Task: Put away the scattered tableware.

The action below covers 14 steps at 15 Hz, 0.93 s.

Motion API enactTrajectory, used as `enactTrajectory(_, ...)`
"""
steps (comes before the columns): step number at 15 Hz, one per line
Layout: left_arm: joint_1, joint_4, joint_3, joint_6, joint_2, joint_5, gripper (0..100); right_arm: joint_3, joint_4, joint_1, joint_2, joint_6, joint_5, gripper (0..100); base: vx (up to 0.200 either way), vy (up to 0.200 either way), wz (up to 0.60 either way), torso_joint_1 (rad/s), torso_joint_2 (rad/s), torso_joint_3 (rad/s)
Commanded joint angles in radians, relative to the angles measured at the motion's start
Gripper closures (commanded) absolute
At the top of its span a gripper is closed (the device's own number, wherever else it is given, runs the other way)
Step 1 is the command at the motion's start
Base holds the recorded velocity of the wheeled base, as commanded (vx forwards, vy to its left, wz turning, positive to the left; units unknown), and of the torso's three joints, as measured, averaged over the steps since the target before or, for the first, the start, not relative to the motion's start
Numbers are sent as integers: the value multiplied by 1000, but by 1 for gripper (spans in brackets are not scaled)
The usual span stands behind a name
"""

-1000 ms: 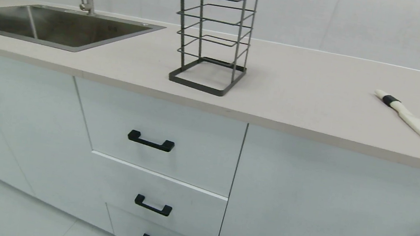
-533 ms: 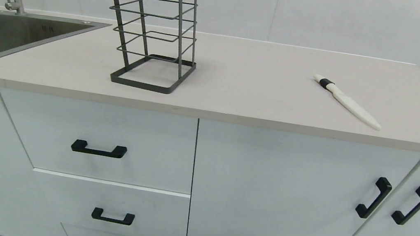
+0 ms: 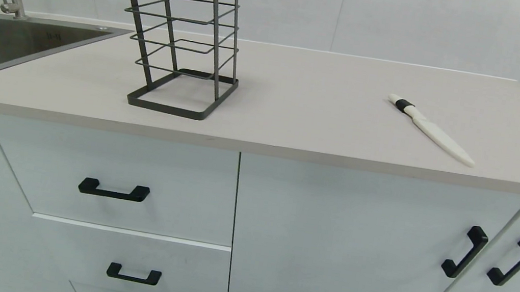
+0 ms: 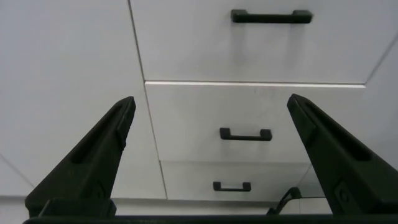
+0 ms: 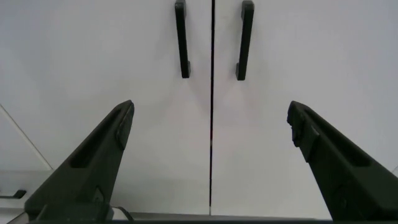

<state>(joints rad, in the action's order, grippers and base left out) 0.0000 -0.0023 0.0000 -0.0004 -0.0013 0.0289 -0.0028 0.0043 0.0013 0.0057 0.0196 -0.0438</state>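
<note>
We see a white pointed knife [image 3: 434, 135] on the smooth bench [image 3: 308, 101]. Our left end effector [image 4: 210, 101] and right end effector [image 5: 210, 104] are spread.

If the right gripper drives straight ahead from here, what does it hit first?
Most likely the cabinet doors, at the seam between them, close to the two black handles. Nothing shows between the open right gripper and the doors; the distance is unclear.
</note>
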Motion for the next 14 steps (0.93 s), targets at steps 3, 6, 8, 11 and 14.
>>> enactTrajectory(3,0,1,0,0,1,-1,0,1,0,0,2,0,-1,0,0,-67,0,-2,-1,2)
enactTrajectory(6,0,1,0,0,1,-1,0,0,0,0,2,0,-1,0,0,0,0,0,0,0)
enactTrajectory(8,0,1,0,0,1,-1,0,0,0,0,0,2,-1,0,0,0,0,0,0,0)
enactTrajectory(11,0,1,0,-1,1,0,0,0,2,-1,2,2,-1,0,0,0,0,172,-115,-56)
enactTrajectory(14,0,1,0,-3,1,0,0,0,2,-1,2,2,-1,0,0,0,0,251,-193,-176)
